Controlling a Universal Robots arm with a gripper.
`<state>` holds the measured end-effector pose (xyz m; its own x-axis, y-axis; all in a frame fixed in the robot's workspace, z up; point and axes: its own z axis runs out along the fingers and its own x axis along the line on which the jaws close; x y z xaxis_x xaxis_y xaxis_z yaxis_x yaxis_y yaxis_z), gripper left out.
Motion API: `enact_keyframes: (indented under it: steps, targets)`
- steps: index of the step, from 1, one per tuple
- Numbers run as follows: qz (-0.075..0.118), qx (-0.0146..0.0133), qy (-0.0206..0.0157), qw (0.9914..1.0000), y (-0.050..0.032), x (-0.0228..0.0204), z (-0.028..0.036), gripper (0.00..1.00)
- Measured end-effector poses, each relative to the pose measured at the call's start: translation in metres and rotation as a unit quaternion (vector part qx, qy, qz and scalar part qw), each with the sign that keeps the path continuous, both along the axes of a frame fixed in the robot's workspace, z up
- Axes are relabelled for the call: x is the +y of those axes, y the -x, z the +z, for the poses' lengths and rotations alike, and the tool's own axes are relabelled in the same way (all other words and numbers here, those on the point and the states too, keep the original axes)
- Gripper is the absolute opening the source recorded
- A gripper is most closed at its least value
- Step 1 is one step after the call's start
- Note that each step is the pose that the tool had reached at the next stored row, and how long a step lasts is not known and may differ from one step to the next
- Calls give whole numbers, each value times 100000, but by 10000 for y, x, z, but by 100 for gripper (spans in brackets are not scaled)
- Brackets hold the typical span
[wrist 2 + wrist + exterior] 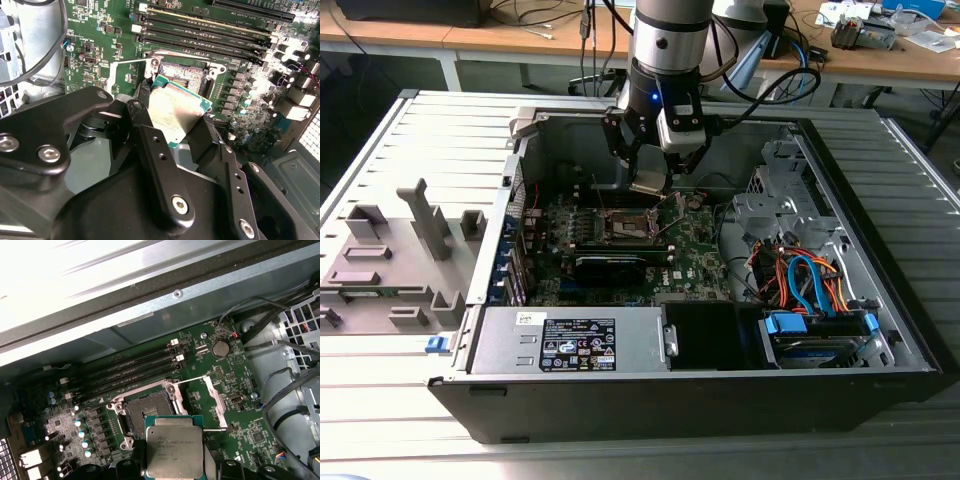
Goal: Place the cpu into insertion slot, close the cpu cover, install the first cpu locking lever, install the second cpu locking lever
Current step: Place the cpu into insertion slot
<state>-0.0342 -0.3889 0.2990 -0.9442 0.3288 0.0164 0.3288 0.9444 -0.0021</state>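
Jaws of the gripper (172,127) clamp the cpu (176,107); the exterior view puts the slot (625,228) at its seven o'clock.

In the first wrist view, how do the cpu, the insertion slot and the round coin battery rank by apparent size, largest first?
1. cpu, nearer the camera, so its lead over the slot is unsure.
2. insertion slot.
3. coin battery, clearly smallest.

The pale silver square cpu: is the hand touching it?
Touching. In the second wrist view, the black hand clamps the pale silver cpu by two opposite edges.
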Motion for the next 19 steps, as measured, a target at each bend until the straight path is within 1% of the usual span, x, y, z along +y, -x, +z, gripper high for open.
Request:
enact_keyframes:
  steps: [19]
  targets:
    - [-1213, 1, 3, 99993, 0, 0, 0, 55]
